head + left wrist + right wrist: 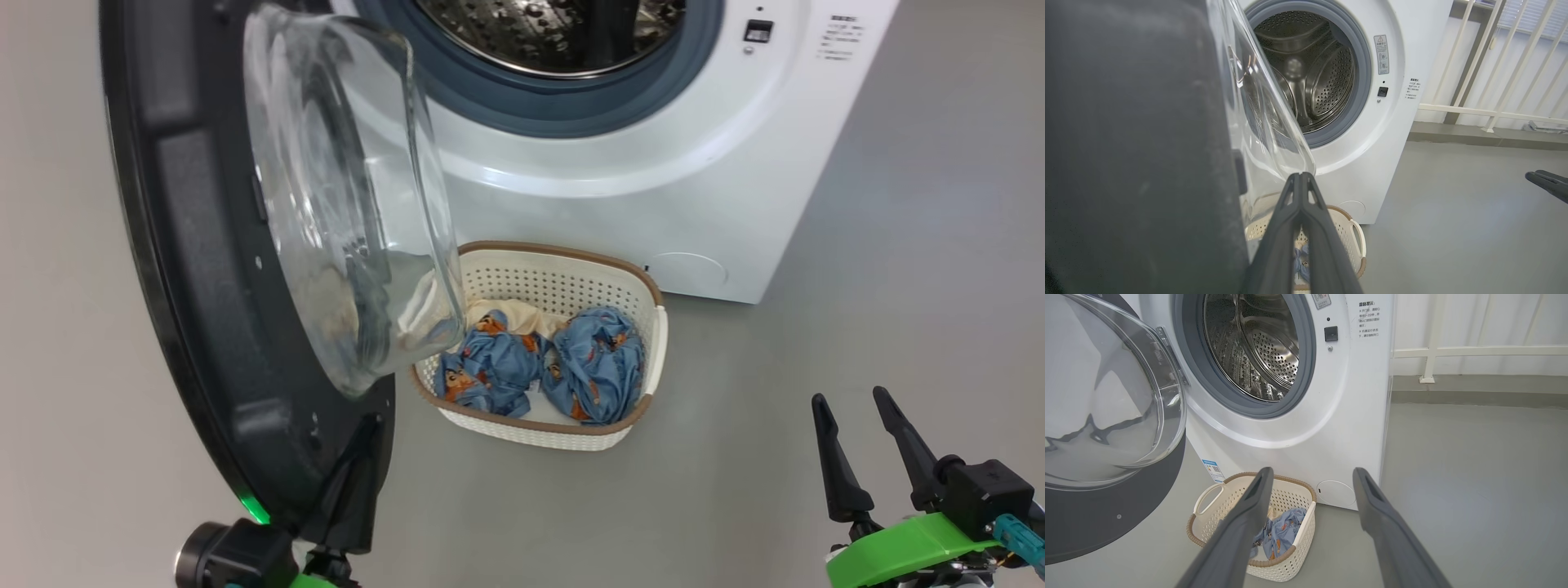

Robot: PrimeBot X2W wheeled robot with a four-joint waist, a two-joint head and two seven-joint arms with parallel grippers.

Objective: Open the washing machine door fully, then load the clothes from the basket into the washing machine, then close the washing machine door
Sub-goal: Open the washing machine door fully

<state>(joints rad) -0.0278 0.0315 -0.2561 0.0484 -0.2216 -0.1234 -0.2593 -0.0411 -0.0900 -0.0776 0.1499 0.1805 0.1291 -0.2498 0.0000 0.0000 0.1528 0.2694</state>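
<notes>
- Door [188,245] is swung out from the machine [653,180], with its inner face and glass bowl [343,204] turned to the right. I judge it not fully open, since the bowl overhangs the left end of the basket [571,286].
- The basket sits on the floor [816,343] just in front of the machine. The clothes [596,359] lie inside it: two blue bundles with a cream piece behind.
- The left end effector [367,433] has its fingers pressed together and holds nothing. It sits at the door's lower inner edge, but whether it touches the door cannot be told.
- The right end effector [850,397] has its fingers apart and is empty, off to the right of the basket.
- Step in hand: finishing the door swing.
  - Push with the joined fingers on the dark frame, not on the glass.
  - Keep contact low and near the free edge, where leverage is best.
  - Follow the door's arc so the tips do not slide off.
  - Go on until the bowl no longer overhangs the basket.
- Risk: the fingers may slip under the rim, or the door may drift back over the clothes.
</notes>
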